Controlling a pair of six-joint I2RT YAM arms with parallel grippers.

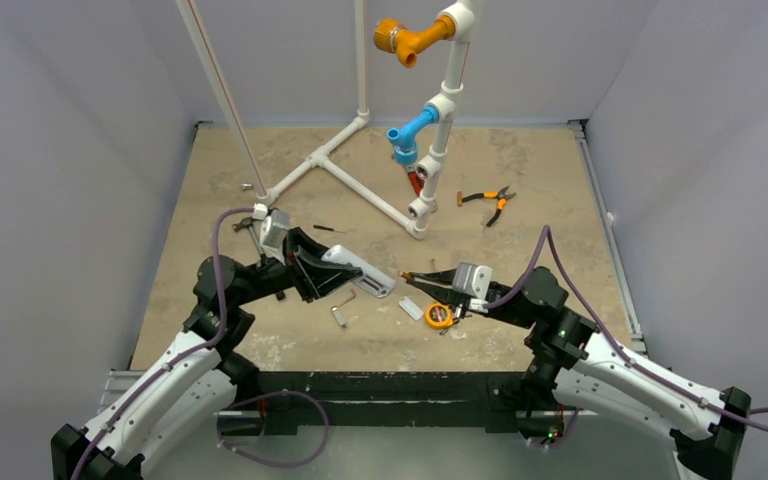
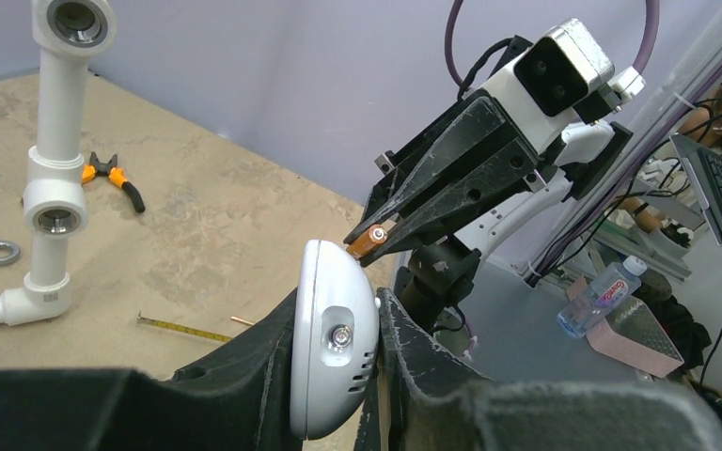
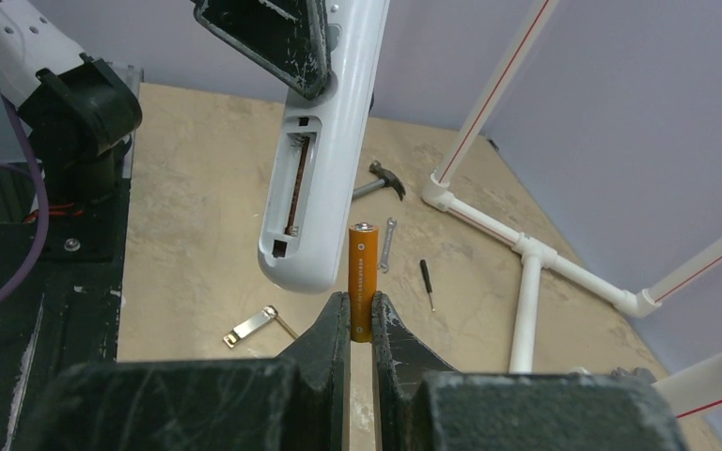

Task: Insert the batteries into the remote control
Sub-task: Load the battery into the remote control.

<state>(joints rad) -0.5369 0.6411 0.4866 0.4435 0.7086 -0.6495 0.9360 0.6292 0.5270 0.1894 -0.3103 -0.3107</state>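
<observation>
The remote control (image 3: pixel 324 160) is pinched by the left tool (image 2: pixel 337 329) and held off the counter (image 1: pixel 260 200), near the middle of the top view. Its open battery bay (image 3: pixel 293 183) is seen at upper centre of the right wrist view. One battery (image 3: pixel 363 272) is clamped upright by the right tool (image 3: pixel 361 315), just beside the remote's lower end.

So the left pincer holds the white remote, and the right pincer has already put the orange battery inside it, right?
Not quite. The battery is not inside yet: the right pincer grips it outside the remote, beside its open slot. The left pincer does hold the white remote. The right wrist view shows this.
</observation>
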